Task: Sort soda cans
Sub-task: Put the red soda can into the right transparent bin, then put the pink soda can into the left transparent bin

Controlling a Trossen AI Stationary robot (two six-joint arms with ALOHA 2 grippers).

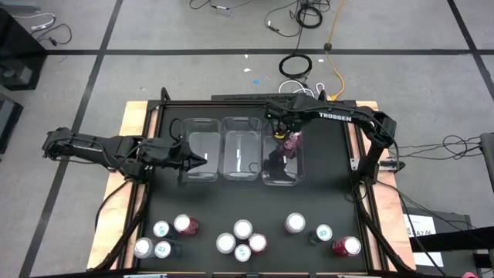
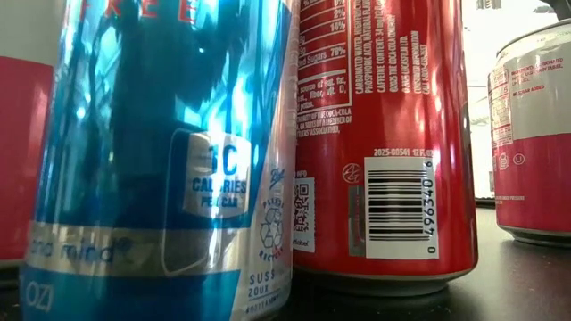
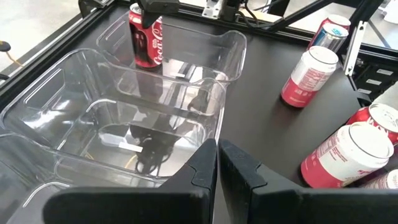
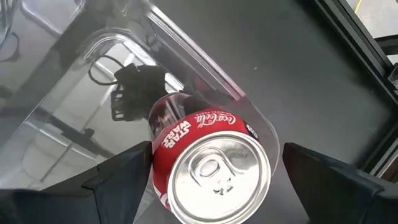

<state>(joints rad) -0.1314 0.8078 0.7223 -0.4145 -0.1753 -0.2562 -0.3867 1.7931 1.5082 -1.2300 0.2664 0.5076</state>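
A red soda can (image 4: 211,168) stands upright at the far end of the right clear bin (image 1: 282,174); it also shows in the left wrist view (image 3: 147,38). My right gripper (image 4: 216,158) hangs over it, open and pointing down, with one finger on each side of the can's top. Several more soda cans, red (image 1: 347,246), pinkish-red (image 1: 185,225) and silver-blue (image 1: 161,229), stand along the table's near edge. My left gripper (image 1: 202,161) waits shut beside the left bin (image 1: 199,154), holding nothing. My right gripper comes from above with its fingers on either side of the red can's top rim (image 4: 264,155). A gap shows between the can and one finger (image 4: 311,171); I cannot tell whether the other finger (image 4: 127,171) touches it. The can stands upright in the bin.
The middle bin (image 1: 241,147) and the left bin are side by side with the right one, both with nothing in them. In the low view a silver-blue can (image 2: 169,152) and a red can (image 2: 384,134) fill the frame. Black table frame rails (image 1: 363,162) run along the sides.
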